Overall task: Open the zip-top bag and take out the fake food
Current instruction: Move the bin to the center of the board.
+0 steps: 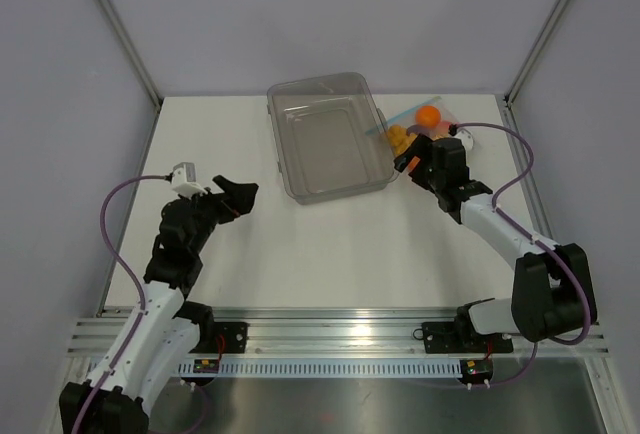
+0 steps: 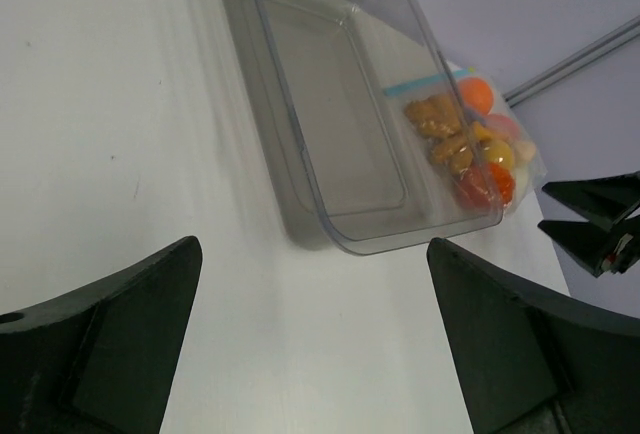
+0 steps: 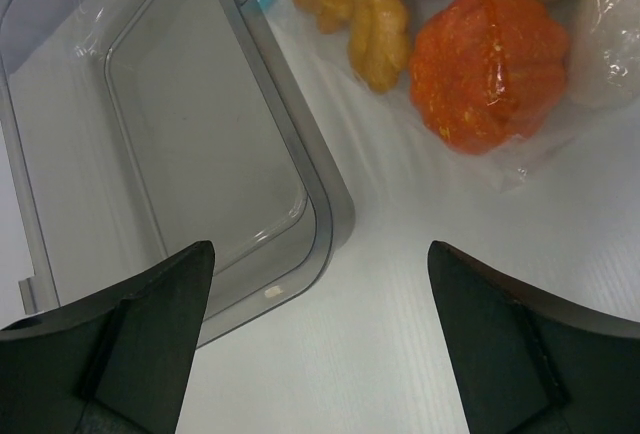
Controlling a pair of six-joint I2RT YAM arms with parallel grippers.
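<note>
Bag: the zip-top bag [image 1: 432, 126] is lying flat on the table [image 1: 300, 244], tight against the right long wall of the clear tub [image 1: 325, 144], towards its far end.
Contents: the fake food [image 1: 428, 114] is sitting inside the bag, and orange, yellow, purple and pale pieces are showing through the plastic.
Zip strip: the light-blue zip strip [image 2: 425, 82] is running along the bag edge that is facing the tub.
Right wrist view: it is showing an orange pumpkin-shaped piece [image 3: 490, 69] close up under crinkled plastic [image 3: 520, 159], with the tub's near right corner [image 3: 330, 224] just beside it.
Left wrist view: it is looking through the tub wall [image 2: 330, 124] at the bag [image 2: 525, 169], so part of the food [image 2: 487, 94] is being seen through the tub.
Top view: the right gripper is covering the near end of the bag.
Right gripper: the right gripper [image 1: 408, 166] is hovering at the tub's near right corner, over the bag's near end; its fingers are spread wide and gripping nothing [image 3: 320, 254].
Left gripper: the left gripper [image 1: 245, 197] is hanging well left of the tub, above bare table, with its fingers spread wide and holding nothing [image 2: 313, 249].
In the way: the tub is standing between the left gripper and the bag.
</note>
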